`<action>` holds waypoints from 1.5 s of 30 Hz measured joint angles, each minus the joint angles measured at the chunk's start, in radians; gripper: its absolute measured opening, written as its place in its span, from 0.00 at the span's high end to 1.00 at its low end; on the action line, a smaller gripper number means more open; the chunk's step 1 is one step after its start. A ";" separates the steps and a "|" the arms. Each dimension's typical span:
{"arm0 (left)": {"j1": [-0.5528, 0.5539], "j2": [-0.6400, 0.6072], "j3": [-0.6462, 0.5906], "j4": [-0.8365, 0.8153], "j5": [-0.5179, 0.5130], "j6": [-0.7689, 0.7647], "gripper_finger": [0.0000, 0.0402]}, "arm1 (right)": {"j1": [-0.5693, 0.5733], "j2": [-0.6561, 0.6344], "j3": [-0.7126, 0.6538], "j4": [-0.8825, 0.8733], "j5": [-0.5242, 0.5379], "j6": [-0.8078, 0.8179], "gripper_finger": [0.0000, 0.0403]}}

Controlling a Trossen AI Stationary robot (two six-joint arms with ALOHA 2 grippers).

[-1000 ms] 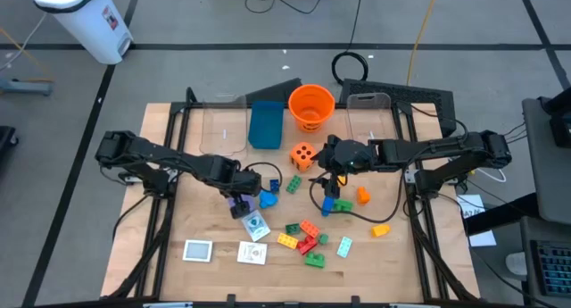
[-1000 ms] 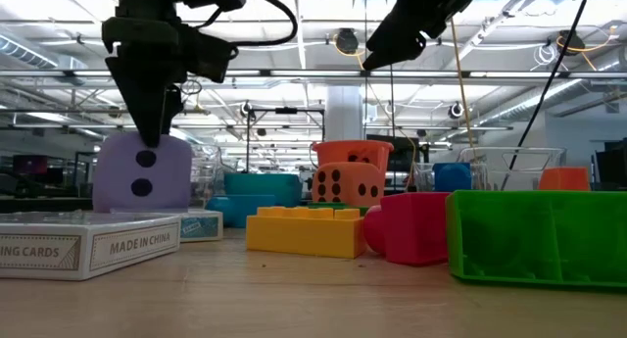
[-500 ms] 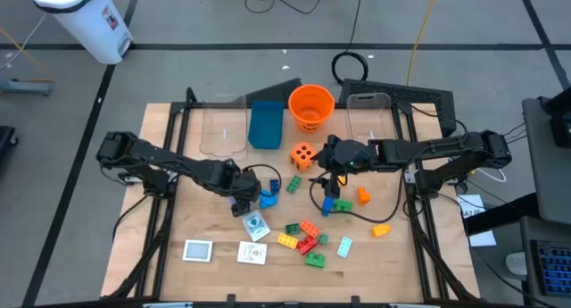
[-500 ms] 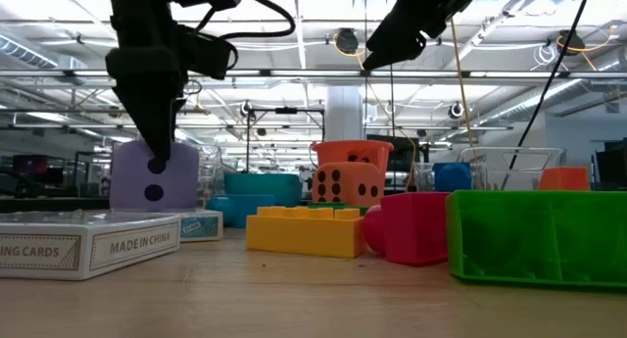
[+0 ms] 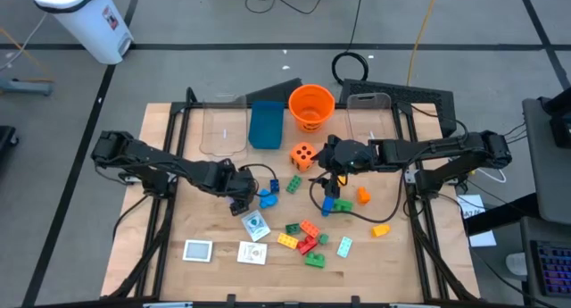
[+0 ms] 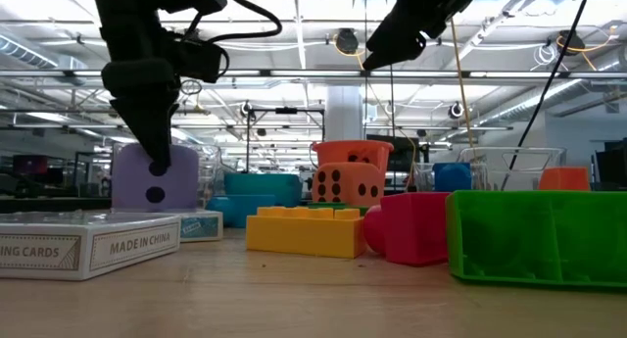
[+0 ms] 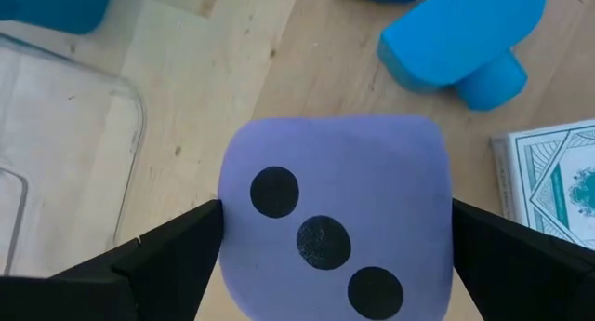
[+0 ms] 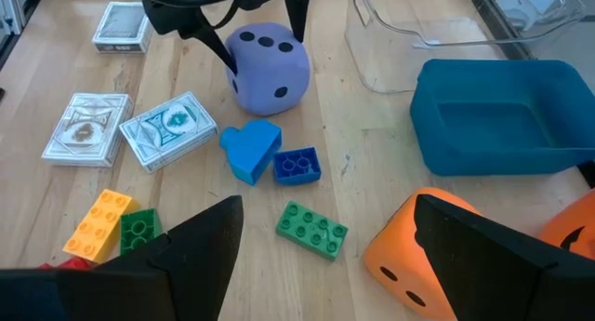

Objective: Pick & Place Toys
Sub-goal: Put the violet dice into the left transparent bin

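Left arm reaches in from the table's (image 5: pixel 169 245) left edge toward the middle. Left gripper (image 7: pixel 335 242) is at the purple die (image 7: pixel 337 209); fingers (image 7: pixel 177 256) spread wide, one on each side of the die, which sits on the wood with its three-pip face toward the wrist camera. Cannot tell whether the fingers actually touch it. In the low view the gripper comes down from above onto the die (image 6: pixel 155 176).

Just beside the die, toward the middle of the table: a blue heart-shaped piece (image 8: pixel 249 150) touching a small blue brick (image 8: pixel 297 165), and a green brick (image 8: pixel 311 231) near them. Card packs (image 8: pixel 168 125) lie between the die and the table's front edge, one more (image 5: pixel 198 250) toward the front-left corner.

Cluster of yellow, red and green bricks (image 5: pixel 303 239) lies at the middle of the front half.

Orange die (image 5: pixel 303 155) sits near the table centre, with the orange bucket (image 5: pixel 311 105) at the back edge behind it and a teal box (image 5: pixel 265 124) and clear bin (image 5: pixel 221 129) to the bucket's left.

Right arm comes in from the right edge. Right gripper (image 5: pixel 332 170) hovers just beside the orange die (image 8: pixel 418 251), fingers (image 8: pixel 186 251) spread, nothing between them. An orange brick (image 5: pixel 363 195) and a yellow brick (image 5: pixel 381 228) lie toward the right edge.
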 joint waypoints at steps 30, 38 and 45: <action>0.003 0.008 0.045 -0.032 -0.001 -0.013 0.34 | 0.000 0.000 0.000 0.001 0.003 0.019 0.23; 0.005 0.008 0.058 -0.033 -0.007 0.004 0.47 | 0.000 0.000 0.000 0.000 0.003 0.019 0.23; 0.005 0.007 0.059 -0.029 -0.010 0.010 0.63 | 0.000 0.000 0.000 0.000 0.003 0.019 0.23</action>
